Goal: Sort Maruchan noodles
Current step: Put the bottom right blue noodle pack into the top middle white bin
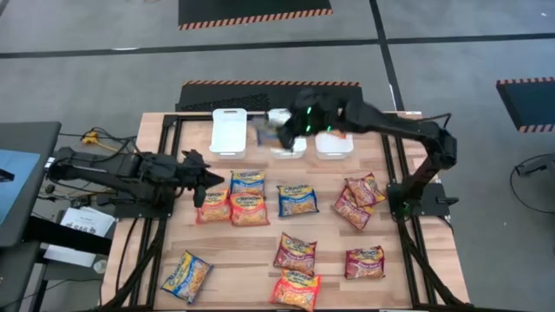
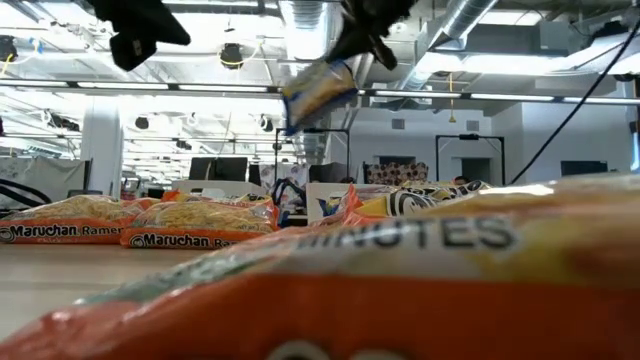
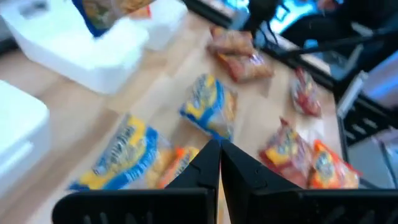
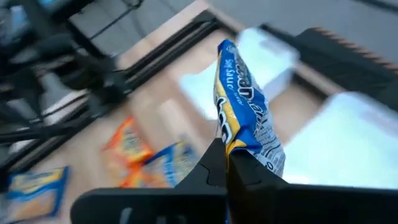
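Several Maruchan noodle packets, blue (image 1: 297,199), orange (image 1: 249,210) and dark red (image 1: 364,262), lie flat on the wooden table. My right gripper (image 1: 283,130) reaches from the right over the white bins at the far edge, shut on one blue packet (image 4: 244,112), which is high above the table in the low view (image 2: 320,92). My left gripper (image 1: 213,178) hovers shut and empty above the table's left part, near a blue packet (image 1: 247,180). My right gripper pinches the blue packet by one short end (image 4: 235,148) between its two fingers. The fingers slant downward, coming from the table's right side. The packet sticks out beyond the fingertips, tilted, lifted clear of the table and bins.
Three white bins stand in a row at the far edge: left (image 1: 230,130), middle (image 1: 290,147), right (image 1: 334,144). Black frame rails run along both table sides (image 1: 160,217). Bare wood shows between the packets near the front left (image 1: 234,260).
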